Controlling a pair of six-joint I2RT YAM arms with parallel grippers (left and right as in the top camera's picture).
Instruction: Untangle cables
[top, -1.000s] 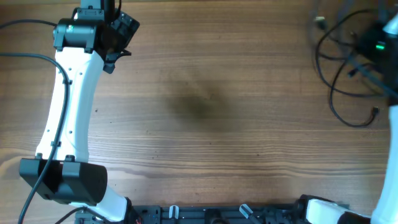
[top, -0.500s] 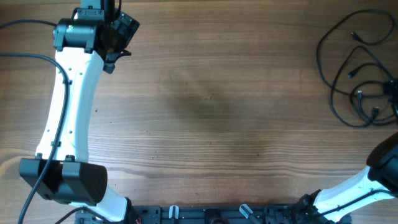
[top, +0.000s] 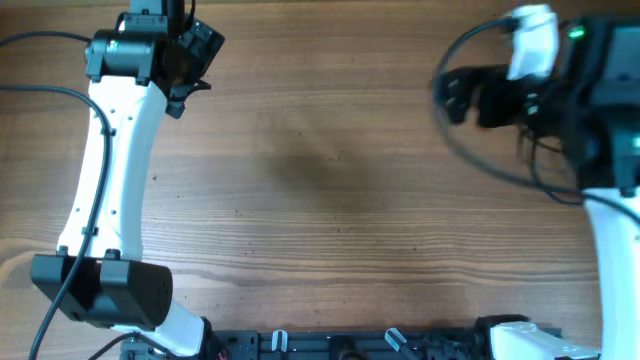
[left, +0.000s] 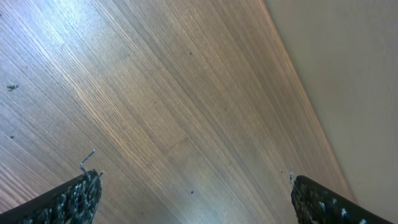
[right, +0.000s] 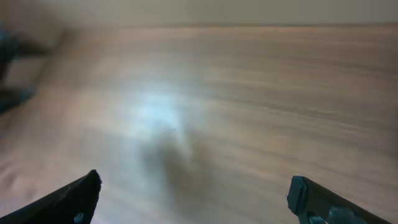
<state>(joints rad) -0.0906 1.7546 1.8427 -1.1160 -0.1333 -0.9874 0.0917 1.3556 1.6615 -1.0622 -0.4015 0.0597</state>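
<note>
Most of the cables are hidden under my right arm (top: 600, 110) at the table's back right. Only thin black strands (top: 548, 186) show below the arm. A blurred dark arc (top: 440, 120) curves round the gripper, and I cannot tell whether it is a cable or the arm's own wire. My right gripper (top: 456, 96) points left, smeared by motion. In the right wrist view it is open (right: 194, 194) over bare wood with nothing between the fingers. My left gripper (top: 198, 48) sits at the back left, open (left: 194, 186) above bare wood near the table's edge.
The wooden table (top: 330, 200) stretches between the two arms. The left arm (top: 110, 170) runs down the left side to its base. A black rail (top: 340, 345) lies along the front edge. Blurred dark shapes (right: 9, 68) show at the far left of the right wrist view.
The right arm pulled away to the front right, then swung back over the cables, moving fast. Its gripper went from shut to open. The visible cable strands stayed in place. The left arm stayed still.
</note>
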